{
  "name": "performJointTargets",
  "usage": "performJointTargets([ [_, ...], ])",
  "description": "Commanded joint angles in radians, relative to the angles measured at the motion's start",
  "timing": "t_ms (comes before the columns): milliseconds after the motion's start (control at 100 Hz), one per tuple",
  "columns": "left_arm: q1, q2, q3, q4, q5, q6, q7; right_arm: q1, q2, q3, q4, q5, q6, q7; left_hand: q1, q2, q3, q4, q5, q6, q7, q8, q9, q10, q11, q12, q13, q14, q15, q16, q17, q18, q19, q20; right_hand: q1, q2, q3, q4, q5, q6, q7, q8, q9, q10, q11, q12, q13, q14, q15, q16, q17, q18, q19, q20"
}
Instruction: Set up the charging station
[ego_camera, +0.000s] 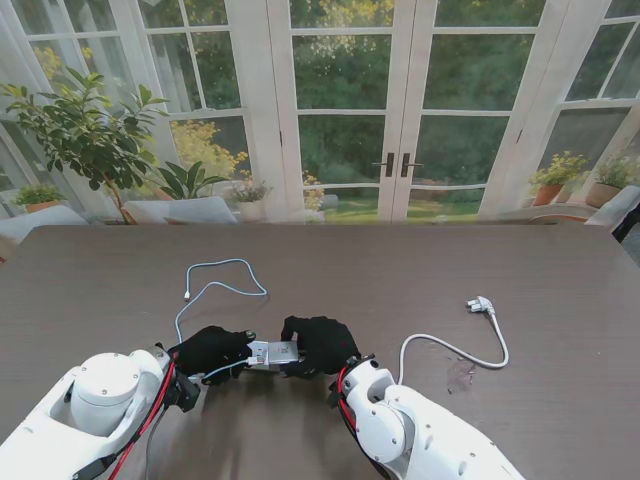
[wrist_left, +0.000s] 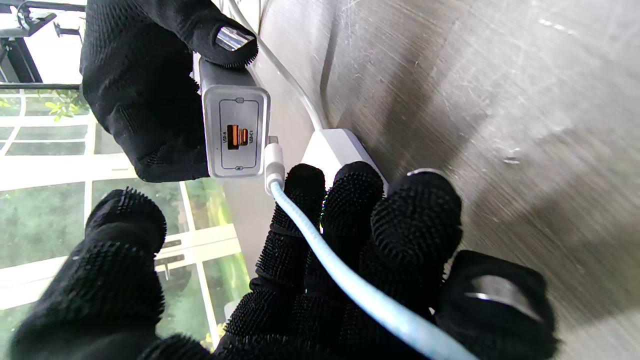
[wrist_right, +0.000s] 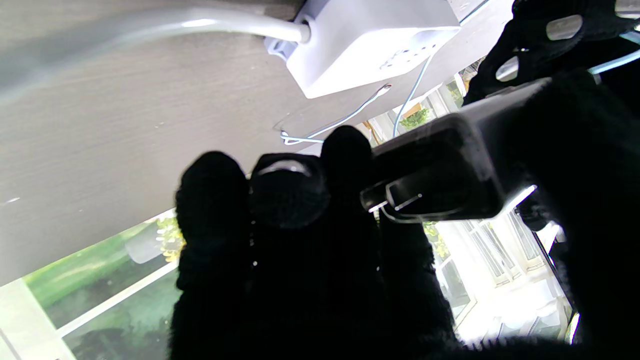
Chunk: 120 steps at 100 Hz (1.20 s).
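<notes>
My right hand (ego_camera: 320, 343) is shut on a grey charger brick (ego_camera: 272, 353), held just above the table. Its end face (wrist_left: 235, 132) shows an orange USB port and a smaller port beside it. My left hand (ego_camera: 210, 350) is shut on the light-blue cable (wrist_left: 350, 280) near its white connector (wrist_left: 274, 160). The connector tip sits just beside the charger's face, outside the ports. A white power strip (wrist_left: 335, 150) lies on the table under both hands, and it shows in the right wrist view as well (wrist_right: 370, 40). The charger (wrist_right: 435, 170) looks dark there.
The blue cable's free length (ego_camera: 225, 285) loops over the table farther from me, ending in a small plug (ego_camera: 187, 297). The power strip's white cord (ego_camera: 450, 350) curves right to its wall plug (ego_camera: 481, 304). A smudge (ego_camera: 460, 375) marks the dark table (ego_camera: 100, 290).
</notes>
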Motion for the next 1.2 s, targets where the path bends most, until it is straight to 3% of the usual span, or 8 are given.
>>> performJointTargets([
  [0,0.000,0.009,-0.007,-0.006,-0.002,-0.005,-0.037,-0.006,-0.002,-0.001,-0.011,0.000,-0.005,0.015,0.018,0.014,-0.050,0.035,0.049,-0.036,0.035,0.020,-0.018,-0.019,0.019,0.027,0.017,-0.012,-0.032,0.031,0.014,-0.012,0.064,-0.018,0.144,0.137,0.189,0.085,0.166,-0.234,0.191,0.092,0.040,-0.048,0.007,0.016,0.035,-0.019,0.023,-0.646,0.010,-0.040,0.015,0.017],
  [210,-0.021,0.030,0.001,0.026,-0.046,-0.029,-0.162,-0.007,-0.002,0.000,-0.012,0.000,-0.004,0.015,0.206,-0.265,0.463,0.005,-0.047,-0.049,0.186,-0.052,-0.052,-0.030,-0.002,0.009,-0.013,-0.052,-0.098,0.085,-0.054,-0.007,-0.062,-0.043,0.143,0.138,0.189,0.085,0.166,-0.234,0.191,0.093,0.039,-0.047,0.006,0.017,0.035,-0.018,0.023,-0.646,0.011,-0.042,0.015,0.018],
  [330,-0.026,0.033,0.003,0.034,-0.063,-0.038,-0.185,-0.007,-0.002,0.000,-0.011,-0.001,-0.004,0.014,0.303,-0.341,0.719,-0.048,-0.063,-0.030,0.206,-0.046,-0.043,-0.006,-0.056,0.230,-0.040,-0.057,-0.110,0.105,-0.092,-0.034,-0.094,-0.025,0.144,0.137,0.188,0.085,0.166,-0.234,0.191,0.093,0.039,-0.047,0.006,0.017,0.035,-0.019,0.024,-0.646,0.011,-0.042,0.015,0.018],
  [460,-0.029,0.036,0.005,0.040,-0.057,-0.043,-0.194,-0.007,-0.002,0.001,-0.011,-0.001,-0.001,0.013,0.333,-0.328,0.712,-0.074,-0.043,-0.033,0.243,-0.045,-0.028,-0.009,-0.062,0.245,-0.036,-0.061,-0.108,0.107,-0.098,-0.036,-0.106,-0.024,0.144,0.136,0.187,0.085,0.166,-0.234,0.191,0.093,0.039,-0.046,0.006,0.018,0.035,-0.018,0.024,-0.646,0.011,-0.042,0.015,0.018],
  [570,-0.028,0.034,0.002,0.043,-0.074,-0.036,-0.197,-0.007,-0.002,0.001,-0.011,-0.003,0.000,0.012,0.122,-0.231,0.407,-0.012,-0.025,0.001,0.137,-0.040,-0.087,0.010,-0.020,0.013,-0.058,-0.043,-0.125,0.111,-0.125,-0.028,-0.147,0.001,0.144,0.137,0.187,0.085,0.166,-0.234,0.191,0.093,0.039,-0.047,0.006,0.018,0.035,-0.018,0.024,-0.646,0.011,-0.042,0.015,0.018],
  [710,-0.041,0.047,0.008,0.058,-0.066,-0.065,-0.252,-0.007,-0.002,0.001,-0.011,-0.003,0.000,0.012,0.071,-0.306,0.399,0.020,-0.063,0.004,0.039,0.008,-0.160,-0.020,-0.035,0.011,-0.123,-0.082,-0.165,0.108,-0.204,-0.090,-0.223,-0.005,0.145,0.137,0.186,0.085,0.165,-0.235,0.190,0.093,0.038,-0.046,0.006,0.018,0.035,-0.017,0.025,-0.646,0.011,-0.042,0.015,0.019],
  [930,-0.056,0.063,0.023,0.065,-0.031,-0.092,-0.298,-0.008,-0.002,0.003,-0.013,0.000,0.003,0.014,0.307,-0.406,0.480,-0.053,-0.213,-0.007,0.119,0.015,-0.277,-0.048,-0.009,0.253,-0.249,-0.152,-0.177,0.130,-0.338,-0.236,-0.343,0.057,0.144,0.138,0.185,0.086,0.165,-0.235,0.190,0.093,0.037,-0.046,0.006,0.017,0.035,-0.017,0.025,-0.646,0.011,-0.042,0.014,0.019],
  [1190,-0.055,0.057,0.028,0.071,-0.006,-0.125,-0.257,-0.008,-0.002,0.005,-0.013,0.002,0.006,0.015,0.527,-0.370,0.499,-0.025,-0.242,-0.011,0.249,-0.029,-0.229,-0.050,-0.108,0.365,-0.244,-0.139,-0.186,0.165,-0.347,-0.293,-0.409,0.089,0.145,0.137,0.185,0.086,0.164,-0.236,0.189,0.093,0.036,-0.045,0.007,0.018,0.035,-0.017,0.024,-0.647,0.011,-0.042,0.014,0.019],
])
